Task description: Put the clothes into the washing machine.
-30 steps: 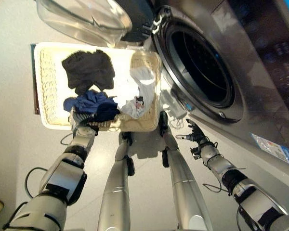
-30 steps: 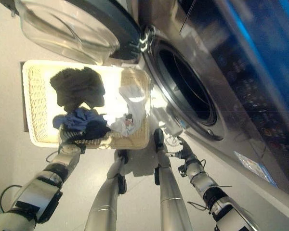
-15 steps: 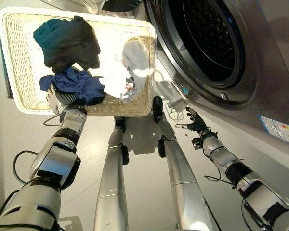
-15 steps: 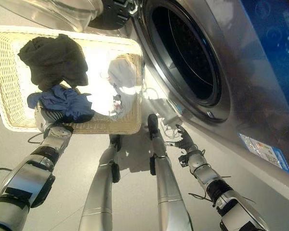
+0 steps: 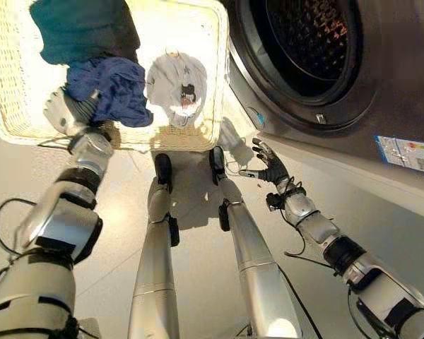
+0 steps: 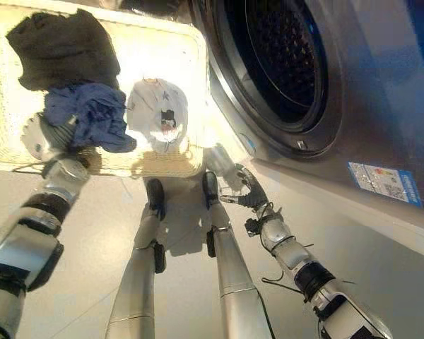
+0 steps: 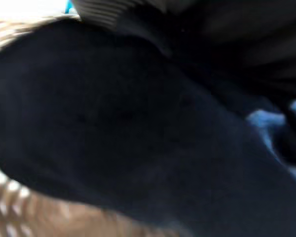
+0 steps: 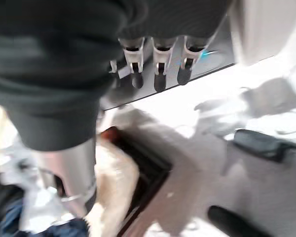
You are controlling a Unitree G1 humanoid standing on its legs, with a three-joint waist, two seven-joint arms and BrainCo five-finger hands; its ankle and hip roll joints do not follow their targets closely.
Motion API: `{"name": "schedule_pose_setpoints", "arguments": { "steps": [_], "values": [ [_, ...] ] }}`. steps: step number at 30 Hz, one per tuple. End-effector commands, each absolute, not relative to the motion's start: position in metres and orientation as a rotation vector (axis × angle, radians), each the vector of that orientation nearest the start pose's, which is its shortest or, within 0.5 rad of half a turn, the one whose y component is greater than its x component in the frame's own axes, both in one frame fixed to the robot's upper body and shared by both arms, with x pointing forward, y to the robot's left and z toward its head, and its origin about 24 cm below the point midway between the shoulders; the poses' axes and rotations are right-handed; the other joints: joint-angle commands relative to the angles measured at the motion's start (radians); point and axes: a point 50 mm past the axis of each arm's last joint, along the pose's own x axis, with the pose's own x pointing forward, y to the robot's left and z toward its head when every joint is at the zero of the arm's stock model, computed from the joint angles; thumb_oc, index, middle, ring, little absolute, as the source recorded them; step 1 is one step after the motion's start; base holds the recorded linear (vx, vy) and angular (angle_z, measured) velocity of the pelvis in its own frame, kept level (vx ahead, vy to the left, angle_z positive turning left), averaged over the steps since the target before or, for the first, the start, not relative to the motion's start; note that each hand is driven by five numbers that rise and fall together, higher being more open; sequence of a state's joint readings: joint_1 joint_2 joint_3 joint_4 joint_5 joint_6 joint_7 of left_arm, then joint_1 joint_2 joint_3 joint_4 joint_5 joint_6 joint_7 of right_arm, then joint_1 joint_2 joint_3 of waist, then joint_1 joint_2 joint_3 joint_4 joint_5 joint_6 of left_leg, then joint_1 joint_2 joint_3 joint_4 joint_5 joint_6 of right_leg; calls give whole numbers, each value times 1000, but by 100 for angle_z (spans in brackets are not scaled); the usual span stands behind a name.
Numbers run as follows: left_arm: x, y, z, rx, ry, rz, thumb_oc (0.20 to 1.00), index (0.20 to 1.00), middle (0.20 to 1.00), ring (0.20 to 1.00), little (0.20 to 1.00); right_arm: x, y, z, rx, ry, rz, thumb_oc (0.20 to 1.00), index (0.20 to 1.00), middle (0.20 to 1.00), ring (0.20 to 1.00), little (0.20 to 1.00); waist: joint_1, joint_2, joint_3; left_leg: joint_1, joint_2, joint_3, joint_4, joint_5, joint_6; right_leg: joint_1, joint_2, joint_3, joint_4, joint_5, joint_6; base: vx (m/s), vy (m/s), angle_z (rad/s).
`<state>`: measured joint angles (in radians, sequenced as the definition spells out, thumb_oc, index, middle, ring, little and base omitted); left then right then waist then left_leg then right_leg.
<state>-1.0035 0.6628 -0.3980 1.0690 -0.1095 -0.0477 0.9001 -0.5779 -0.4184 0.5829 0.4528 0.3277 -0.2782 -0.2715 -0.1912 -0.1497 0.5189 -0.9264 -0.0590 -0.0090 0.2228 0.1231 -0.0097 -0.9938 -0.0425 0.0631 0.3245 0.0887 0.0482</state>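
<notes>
One blue garment (image 5: 109,88) hangs lengthwise from left hand (image 5: 65,114)

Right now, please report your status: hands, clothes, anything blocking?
Left hand at blue garment in basket, grip hidden. Right hand open, empty, below washer drum. Drum opening unobstructed.

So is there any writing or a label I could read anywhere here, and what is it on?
None can be read.
Sticker on the washer front, blue and white: print too small to read.
Dark mark on the white garment in the basket: a shape, no legible letters.
</notes>
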Motion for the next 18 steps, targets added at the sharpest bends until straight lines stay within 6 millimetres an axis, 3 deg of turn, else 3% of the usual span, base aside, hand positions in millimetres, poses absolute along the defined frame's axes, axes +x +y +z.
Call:
{"name": "schedule_pose_setpoints", "arguments": {
  "steps": [1, 6, 10, 16, 18],
  "values": [
    [366, 295, 197, 435, -384, 1096, 200, 200, 200, 200, 200, 325, -131, 103, -262, -317, 182, 1000, 1000, 1000, 1000, 1000, 48, 53, 1, 62, -29, -19, 100, -109, -25, 90, 44, -49, -162, 86, 15, -9, -29, -3],
    [342, 279, 175, 208, -553, 1100, 200, 200, 200, 200, 200, 317, -127, 103, -257, -304, 168, 1000, 1000, 1000, 1000, 1000, 92, 80, 1, 130, -29, -24, 58, -88, -24, 156, 38, -80, -148, 56, 5, -16, -49, 6],
    [327, 267, 167, 128, -660, 1059, 200, 200, 200, 200, 200, 312, -126, 103, -235, -307, 173, 1000, 1000, 1000, 1000, 1000, 115, 91, 1, 169, -26, -23, 27, -80, -23, 197, 35, -98, -144, 38, 2, -3, -56, 15],
    [301, 228, 169, -33, -884, 795, 200, 200, 200, 200, 200, 305, -123, 111, -169, -353, 206, 1000, 1000, 1000, 1000, 1000, 151, 111, 1, 251, -27, -26, -29, -65, -18, 283, 31, -124, -139, 8, -1, -6, -60, 15],
    [295, 210, 175, -22, -928, 609, 200, 200, 200, 200, 200, 303, -119, 118, -145, -378, 253, 1000, 1000, 1000, 1000, 1000, 163, 120, 1, 275, -29, -30, -47, -56, -15, 310, 27, -133, -143, 3, -1, -17, -41, 7]
  ]
}}
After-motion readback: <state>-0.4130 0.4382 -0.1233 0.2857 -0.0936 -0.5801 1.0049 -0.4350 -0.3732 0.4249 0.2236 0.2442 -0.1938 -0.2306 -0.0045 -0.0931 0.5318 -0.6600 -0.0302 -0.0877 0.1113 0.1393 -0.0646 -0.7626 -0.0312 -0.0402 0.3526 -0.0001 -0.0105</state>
